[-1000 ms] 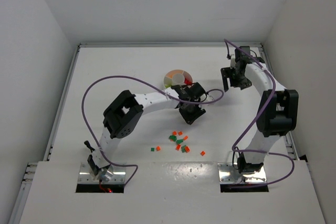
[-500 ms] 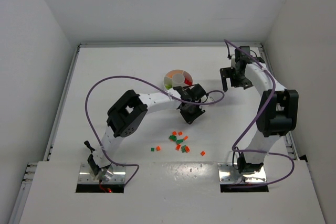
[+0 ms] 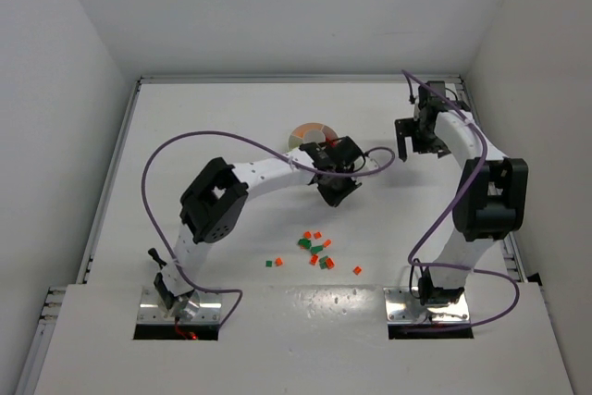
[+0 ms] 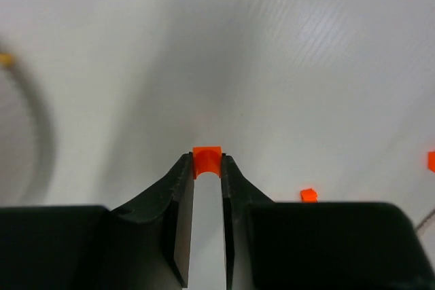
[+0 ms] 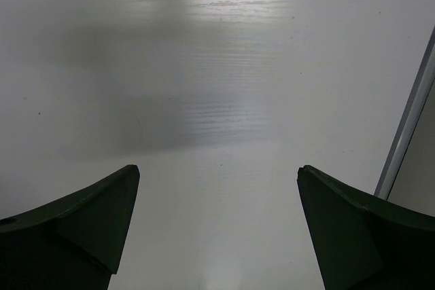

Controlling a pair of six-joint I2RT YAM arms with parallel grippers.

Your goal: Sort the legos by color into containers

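- the white table (image 3: 231, 117) spreads out under me, walled on three sides.
- my left arm (image 3: 259, 176) reaches in an arc towards the middle of the table. my right arm (image 3: 481, 191) stands tall near the right wall and points its gripper down at the table.
- the white dish (image 3: 305, 133) sits at mid-table, partly hidden behind my left wrist. i can make out coloured wedges on its visible side, and in my left wrist view its rim (image 4: 37, 134) curves along the left edge.
- my right gripper (image 5: 217, 171) hangs over bare table with its fingers spread wide and nothing between them.
- my left gripper (image 4: 205, 168) is just beside the dish on its near right side, and its fingers are clenched.
- the loose legos (image 3: 316, 247), red, orange and green, lie scattered on the table between the dish and my bases, well apart from the dish.
- the orange brick (image 4: 206, 154) is pinched at the very tips of my left fingers. i cannot tell whether it touches the table.
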